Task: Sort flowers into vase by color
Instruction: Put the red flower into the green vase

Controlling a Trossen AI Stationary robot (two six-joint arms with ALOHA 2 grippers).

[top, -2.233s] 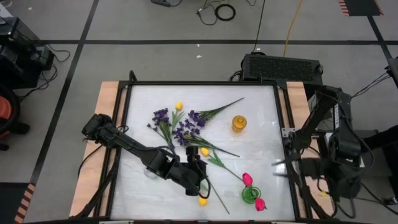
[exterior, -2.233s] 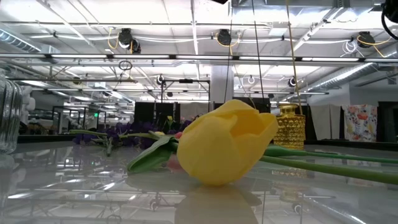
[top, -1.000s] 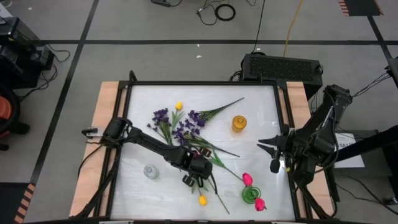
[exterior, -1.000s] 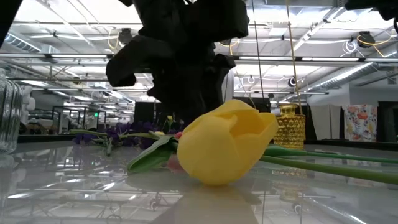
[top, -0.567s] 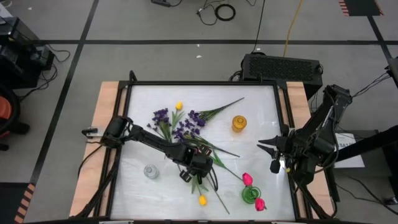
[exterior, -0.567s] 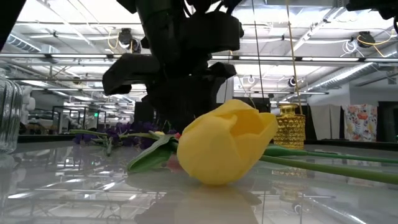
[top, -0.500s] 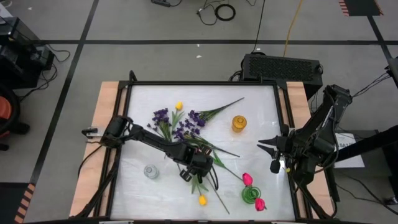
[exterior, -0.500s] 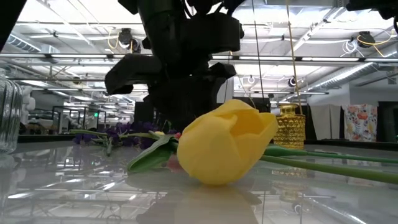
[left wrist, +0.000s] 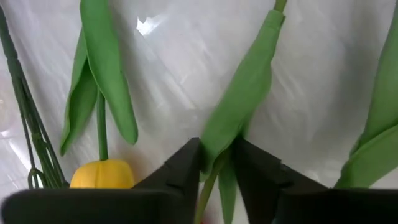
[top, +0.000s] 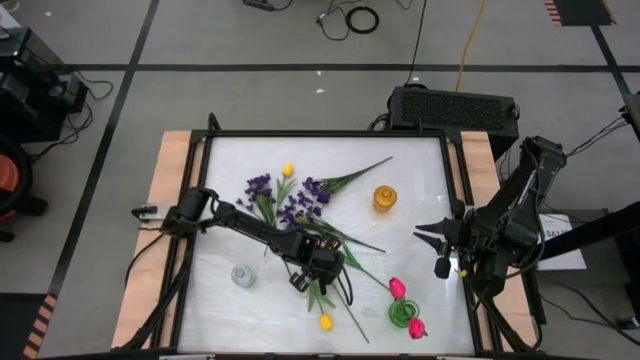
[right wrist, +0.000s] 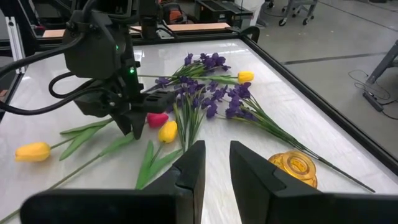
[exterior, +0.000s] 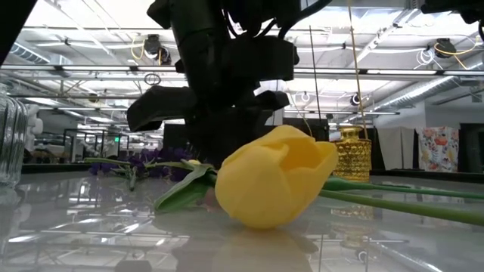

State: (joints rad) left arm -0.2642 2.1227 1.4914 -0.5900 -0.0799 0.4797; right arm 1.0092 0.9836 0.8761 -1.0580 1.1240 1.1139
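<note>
High view, three yellow tulips (top: 324,321), two pink tulips (top: 398,288), three vases (top: 384,198)

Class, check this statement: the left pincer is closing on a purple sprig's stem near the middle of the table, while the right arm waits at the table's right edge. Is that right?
One detail is wrong. The left wrist view shows the left pincer closing on a green tulip stem, with a yellow tulip beside it, not on a purple sprig. The rest stands: in the high view the right arm's pincer waits at the table's right edge.

left claw (left wrist: 216,163) lowered, closing on pink tulip (top: 325,321) stem.
</note>
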